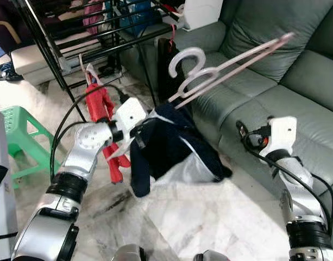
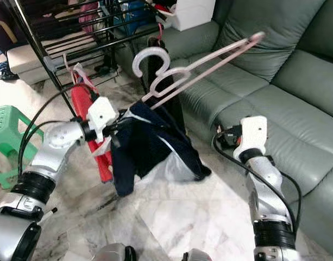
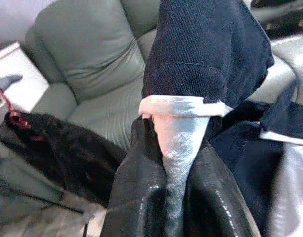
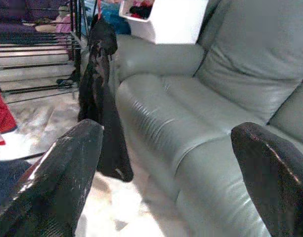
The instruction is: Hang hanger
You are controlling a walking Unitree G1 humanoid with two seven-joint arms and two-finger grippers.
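- The left gripper (image 3: 177,197) is clamped on a fold of the dark navy garment (image 1: 169,144): in the left wrist view its two black fingers (image 3: 136,192) press from either side on a pale strip of the cloth's lining, with the navy fabric bunched just above them.
- From the head cameras, that gripper sits at the garment's left edge, with the silver left arm (image 1: 82,157) reaching up from the lower left and black cables looping over it.
- The garment hangs from the left gripper, and stuck partly inside it is the pink hanger (image 1: 226,65), which is tilted steeply (hook end low and near the gripper, far arm raised toward the sofa back). The hanger's white hook (image 1: 187,58) curls free in the air, just beside the black drying rack (image 1: 74,38) but touching none of its bars, as far as the head views let me judge.
- The garment's pale lining (image 1: 190,169) trails down near the marbled floor (image 1: 209,217).
- The right gripper (image 4: 166,163) has its fingers spread wide apart with nothing between them; it is held up in front of the grey-green sofa (image 1: 264,98), well apart from the hanger.
- Beside the rack, a red cloth (image 1: 101,109) hangs just behind the left gripper, and a black garment (image 4: 99,98) hangs off the rack's end against the sofa arm.
- A white box (image 4: 166,19) rests on the sofa arm, and a green plastic stool (image 1: 19,138) stands on the floor at the left.
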